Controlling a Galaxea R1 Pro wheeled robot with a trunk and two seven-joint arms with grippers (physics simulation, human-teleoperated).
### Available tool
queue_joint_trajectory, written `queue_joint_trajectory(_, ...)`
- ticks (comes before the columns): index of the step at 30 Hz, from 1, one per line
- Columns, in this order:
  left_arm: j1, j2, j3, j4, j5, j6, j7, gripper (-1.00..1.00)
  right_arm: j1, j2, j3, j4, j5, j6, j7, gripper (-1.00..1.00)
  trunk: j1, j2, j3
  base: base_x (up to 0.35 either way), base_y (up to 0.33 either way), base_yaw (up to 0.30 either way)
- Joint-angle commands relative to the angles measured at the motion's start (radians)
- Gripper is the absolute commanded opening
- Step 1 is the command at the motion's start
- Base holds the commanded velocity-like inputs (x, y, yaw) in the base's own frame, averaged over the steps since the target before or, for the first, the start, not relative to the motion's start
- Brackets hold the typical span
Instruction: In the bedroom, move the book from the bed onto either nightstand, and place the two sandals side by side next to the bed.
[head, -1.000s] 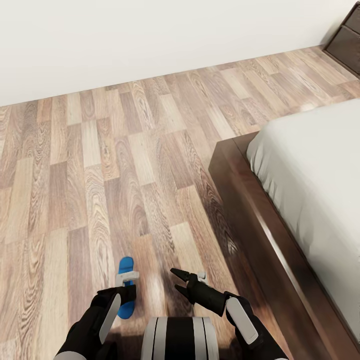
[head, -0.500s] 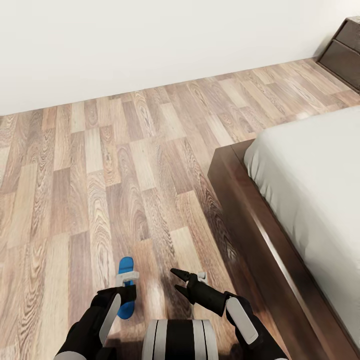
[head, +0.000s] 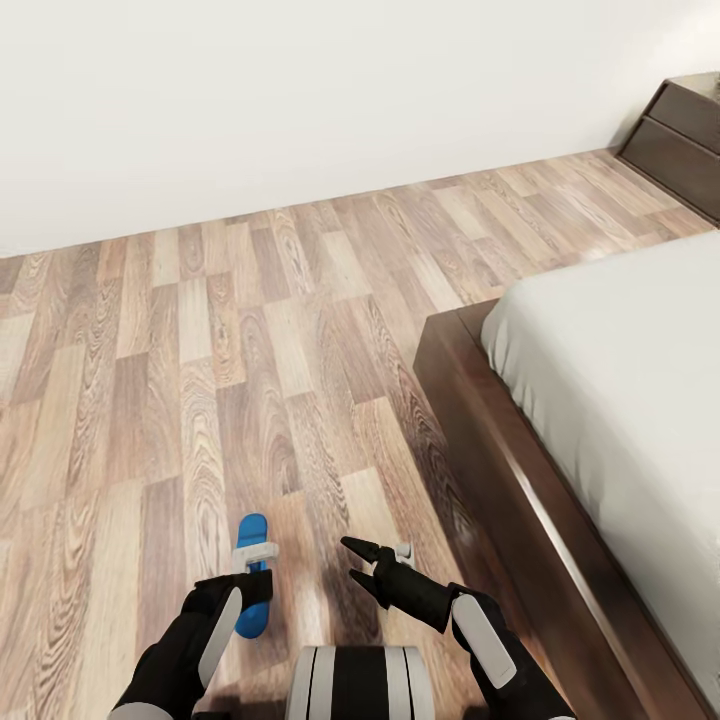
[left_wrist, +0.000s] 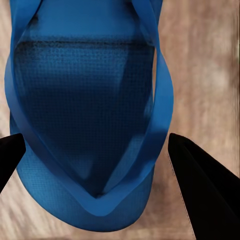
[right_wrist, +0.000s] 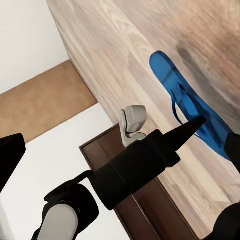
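Wood-plank flooring (head: 200, 330) runs up to a plain white wall (head: 300, 90) at the far side of the bedroom. At the right of the head view stands the bed (head: 480, 430), its pale grey mattress (head: 620, 380) set inside a dark brown frame; nothing lies on the part of the mattress that shows. Beyond it, in the far right corner against the wall, is a dark brown drawer unit (head: 680, 140) with two drawer fronts visible.

One bright blue sandal (head: 251, 575) is held above the floor just ahead of the robot's base, well left of the bed frame. Its long axis runs roughly away from the robot toward the wall, about parallel to the bed's long side. Which end is the toe cannot be told from the head view. In the left wrist view the straps converge in a V near the rounded end between the fingertips.

The left pincer (head: 256, 555) hangs directly over this sandal, its black fingers (left_wrist: 202, 185) spread wide to either side of the sole and holding it.

The right pincer (head: 357, 562) hovers beside it, nearer the bed, fingers parted and empty. Its wrist view shows the sandal (right_wrist: 192, 112) above the planks.
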Motion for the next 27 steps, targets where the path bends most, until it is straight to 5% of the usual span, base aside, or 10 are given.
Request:
queue_joint_trajectory(1, 0.0, -0.001, 0.002, -0.001, 0.01, 0.005, 0.007, -1.0, 0.0, 0.0, 0.0, 0.0, -0.003, 0.005, 0.0, 1.0, -0.001, 0.0, 0.003, 0.0, 0.0, 0.0)
queue_joint_trajectory(22, 0.0, 0.005, 0.007, -0.008, 0.01, 0.002, 0.004, -1.0, 0.0, 0.0, 0.0, 0.0, -0.003, 0.006, 0.0, 1.0, -0.01, 0.005, 0.085, 0.0, 0.0, 0.0)
queue_joint_trajectory(27, 0.0, 0.009, 0.013, -0.011, 0.01, 0.003, -0.097, -1.0, 0.0, 0.0, 0.0, 0.0, -0.003, 0.007, 0.0, 1.0, -0.012, 0.006, 0.104, 0.0, 0.0, 0.0)
